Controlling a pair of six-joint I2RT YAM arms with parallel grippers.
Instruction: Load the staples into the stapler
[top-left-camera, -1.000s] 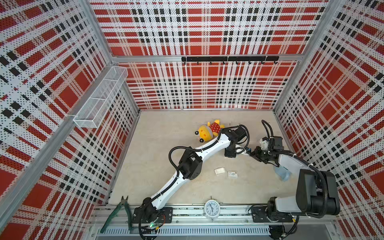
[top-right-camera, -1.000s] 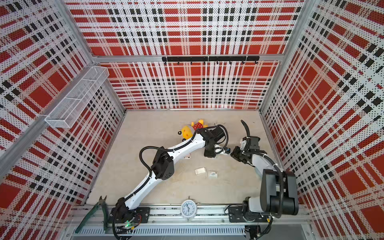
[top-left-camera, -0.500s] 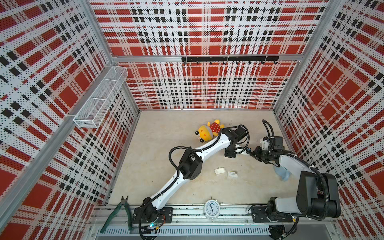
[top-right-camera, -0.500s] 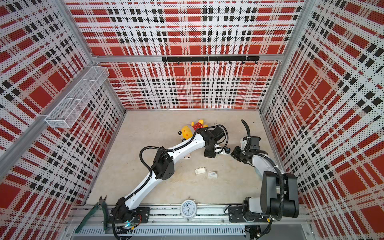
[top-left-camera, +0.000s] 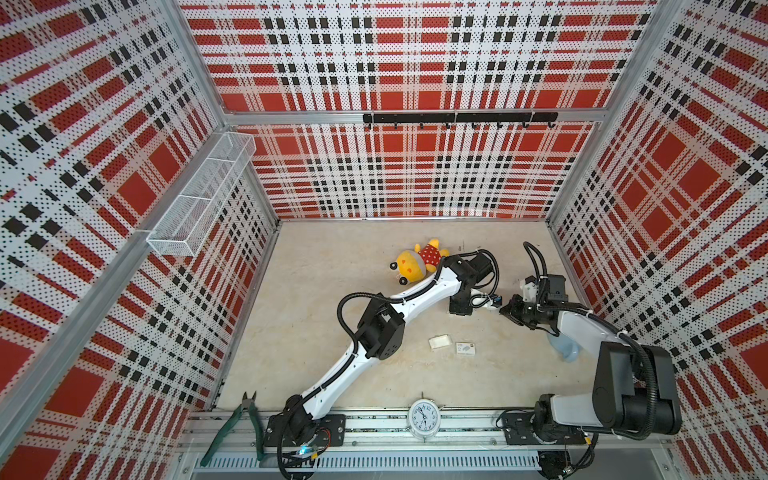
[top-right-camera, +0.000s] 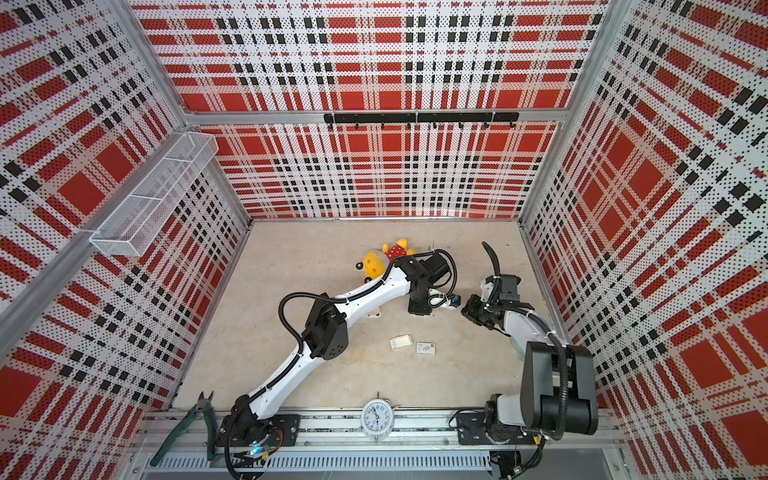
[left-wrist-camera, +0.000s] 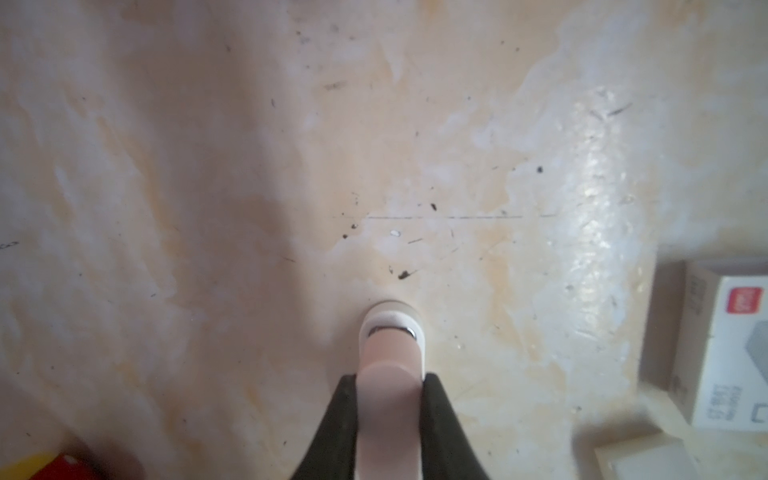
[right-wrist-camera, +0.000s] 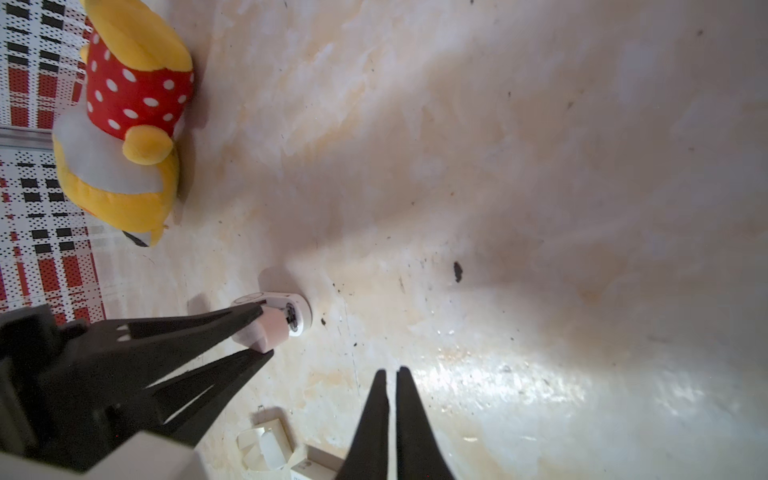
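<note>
A small pink and white stapler (left-wrist-camera: 390, 353) stands with its nose on the beige table, and my left gripper (left-wrist-camera: 390, 376) is shut on its pink body. The right wrist view shows the same grip on the stapler (right-wrist-camera: 276, 324) from the side. My right gripper (right-wrist-camera: 390, 372) is shut with nothing showing between its fingers. It hovers a short way from the stapler, and in a top view it (top-left-camera: 506, 309) sits just right of the left wrist. No staples show in any view. In both top views the stapler is mostly hidden under the left wrist.
An open white box (top-left-camera: 439, 341) and a white box with a grey print (top-left-camera: 465, 348) lie in front of the grippers. A yellow plush toy (top-left-camera: 417, 262) lies behind the left wrist. A light blue object (top-left-camera: 563, 347) sits under the right arm. A clock (top-left-camera: 422, 417) and green pliers (top-left-camera: 245, 419) rest on the front rail.
</note>
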